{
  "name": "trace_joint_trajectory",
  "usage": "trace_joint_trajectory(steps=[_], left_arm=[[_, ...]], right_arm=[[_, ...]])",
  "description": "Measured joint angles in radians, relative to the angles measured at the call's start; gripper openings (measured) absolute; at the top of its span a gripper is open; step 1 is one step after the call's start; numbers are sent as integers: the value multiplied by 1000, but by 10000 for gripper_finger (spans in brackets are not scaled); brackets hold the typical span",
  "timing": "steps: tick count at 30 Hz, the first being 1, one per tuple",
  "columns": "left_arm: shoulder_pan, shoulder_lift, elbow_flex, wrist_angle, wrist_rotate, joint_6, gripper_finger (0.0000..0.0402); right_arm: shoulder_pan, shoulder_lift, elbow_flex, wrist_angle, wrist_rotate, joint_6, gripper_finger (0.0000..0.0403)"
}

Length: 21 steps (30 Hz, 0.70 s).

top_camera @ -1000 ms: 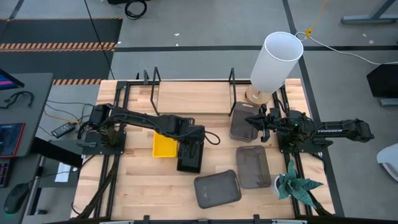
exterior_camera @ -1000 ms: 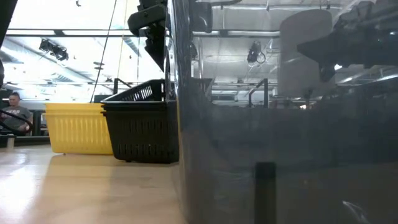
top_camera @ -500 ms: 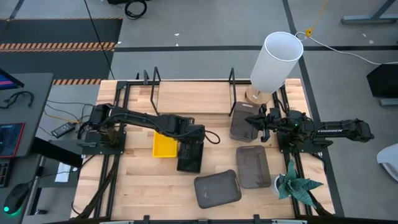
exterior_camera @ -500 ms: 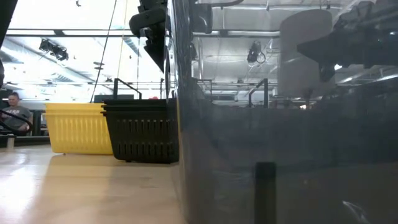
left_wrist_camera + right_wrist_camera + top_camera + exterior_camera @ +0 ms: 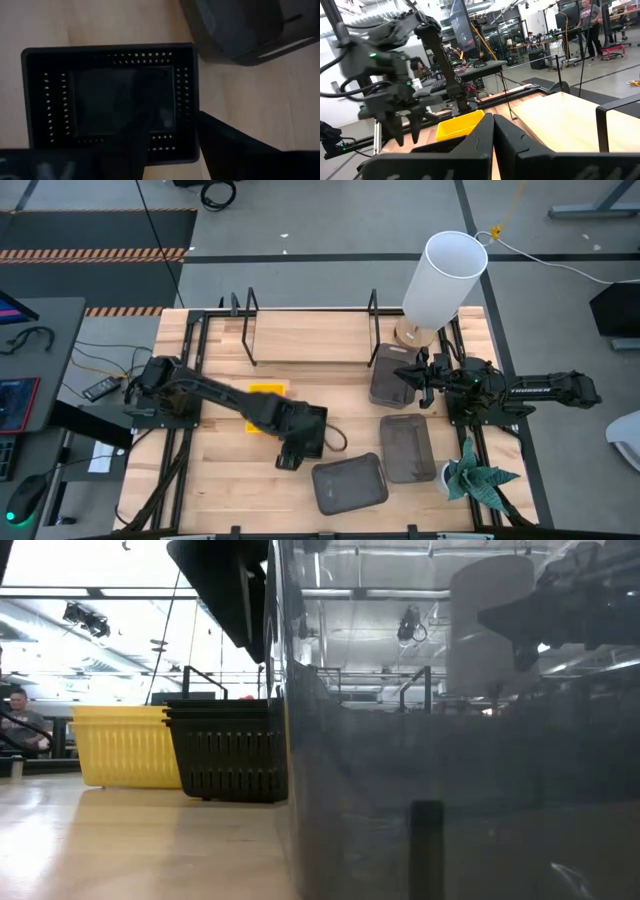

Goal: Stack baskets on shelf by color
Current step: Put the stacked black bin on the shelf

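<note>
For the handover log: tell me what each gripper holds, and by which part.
Left gripper holds nothing; it hangs open above the black basket. Right gripper is shut over a grey basket; a hold cannot be told.

A bright yellow basket (image 5: 125, 745) sits beside a black mesh-sided basket (image 5: 228, 750), its walls dotted with small holes. Three dark grey baskets (image 5: 349, 483) lie on pale wood table (image 5: 310, 340).
</note>
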Motion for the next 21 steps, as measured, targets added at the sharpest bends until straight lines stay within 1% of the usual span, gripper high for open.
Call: trace_joint_trajectory(steps=[3, 7, 10, 14, 19, 21], left_arm=[[-54, 6, 2, 19, -61, -28, 185], [-99, 24, 2, 25, -66, -81, 203], [-120, 50, 2, 27, -74, -103, 209], [-133, 90, 2, 29, -114, -112, 208], [-132, 123, 1, 27, -195, -98, 199], [-131, 136, 1, 38, -204, -95, 194]], right_arm=[[0, 0, 0, 0, 0, 0, 14], [0, 0, 0, 0, 0, 0, 14], [0, 0, 0, 0, 0, 0, 14], [0, 0, 0, 5, 0, 0, 14], [0, 0, 0, 5, 0, 0, 14], [0, 0, 0, 5, 0, 0, 14]])
